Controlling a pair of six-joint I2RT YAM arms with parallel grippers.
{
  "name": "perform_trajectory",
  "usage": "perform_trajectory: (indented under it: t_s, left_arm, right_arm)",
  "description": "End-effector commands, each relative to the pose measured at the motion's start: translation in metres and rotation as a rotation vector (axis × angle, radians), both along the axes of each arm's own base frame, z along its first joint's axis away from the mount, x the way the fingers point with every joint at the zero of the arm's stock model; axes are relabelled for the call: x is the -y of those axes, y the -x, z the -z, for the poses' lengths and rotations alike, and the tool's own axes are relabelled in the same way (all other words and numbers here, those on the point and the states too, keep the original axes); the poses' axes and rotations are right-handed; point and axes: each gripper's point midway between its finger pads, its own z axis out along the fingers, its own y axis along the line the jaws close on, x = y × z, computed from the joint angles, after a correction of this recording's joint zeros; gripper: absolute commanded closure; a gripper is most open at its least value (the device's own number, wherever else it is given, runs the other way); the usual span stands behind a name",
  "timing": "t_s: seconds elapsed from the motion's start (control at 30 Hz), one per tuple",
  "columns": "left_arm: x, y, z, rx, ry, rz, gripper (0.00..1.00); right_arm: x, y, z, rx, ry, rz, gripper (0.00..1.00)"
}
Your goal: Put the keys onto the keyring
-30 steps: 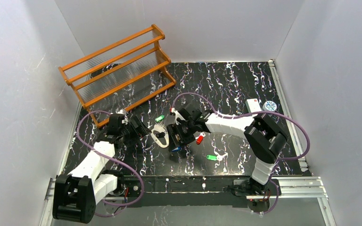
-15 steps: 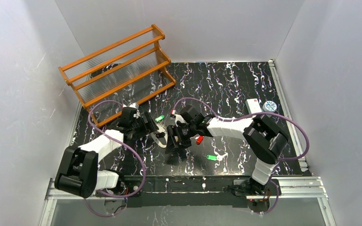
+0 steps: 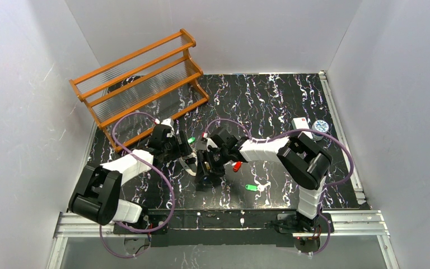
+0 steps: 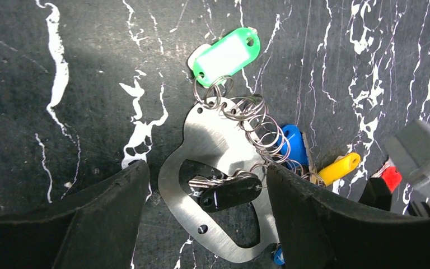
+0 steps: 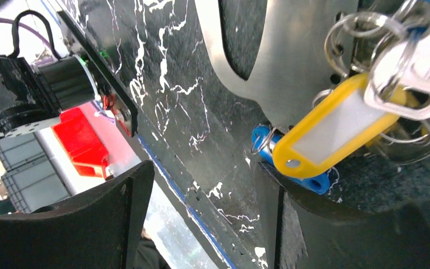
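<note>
Biggest stuff first: the black marbled table (image 3: pixel 269 95) and the wooden rack (image 3: pixel 140 78) at the back left aren't budging from a second ago. The left arm (image 3: pixel 126 162) is what's changing. It's swinging in from the left, its elbow is sitting further up the table than before, and the left gripper (image 4: pixel 205 168) is now hanging right over the keyring (image 4: pixel 207 140) instead of off to the side of it. Its jaws are standing apart and straddling the metal loop. There's bare table showing between the left finger and the plate, so it's not gripping anything. The right arm (image 3: pixel 263 148) is creeping a bit leftward too. The right gripper (image 5: pixel 204 168) is tilting down just beside the keyring's near end with its jaws spread wide, and nothing is sitting between them.

The keyring is lying flat mid-table between the two grippers. A green tag (image 4: pixel 227 55) is sitting at its far end, and a black-headed key (image 4: pixel 229 191) is lying inside the loop. The blue tag (image 4: pixel 294 144) and yellow tag (image 4: pixel 341 167) are bunching with wire rings along its right side. One red key (image 3: pixel 236 166) and a loose green key (image 3: pixel 251 188) are staying put further right, apart from the ring.
</note>
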Motion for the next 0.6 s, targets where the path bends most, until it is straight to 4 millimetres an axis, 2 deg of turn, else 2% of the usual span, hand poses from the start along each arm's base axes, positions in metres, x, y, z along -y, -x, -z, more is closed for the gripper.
perform_trajectory:
  t_s: [0.0, 0.13, 0.4, 0.57]
  left_arm:
    - [0.013, 0.014, 0.011, -0.045, 0.02, 0.069, 0.29]
    - [0.023, 0.025, 0.012, -0.06, 0.081, 0.091, 0.37]
    - [0.033, 0.048, 0.005, -0.049, 0.192, 0.072, 0.42]
    - [0.033, 0.057, 0.004, -0.044, 0.204, 0.064, 0.43]
  right_arm:
    - [-0.004, -0.022, 0.001, 0.067, 0.037, 0.033, 0.25]
    - [0.004, -0.04, 0.008, 0.09, 0.076, 0.071, 0.26]
    - [0.028, -0.089, 0.014, 0.127, 0.114, 0.166, 0.26]
    - [0.039, -0.109, 0.015, 0.205, 0.192, 0.185, 0.25]
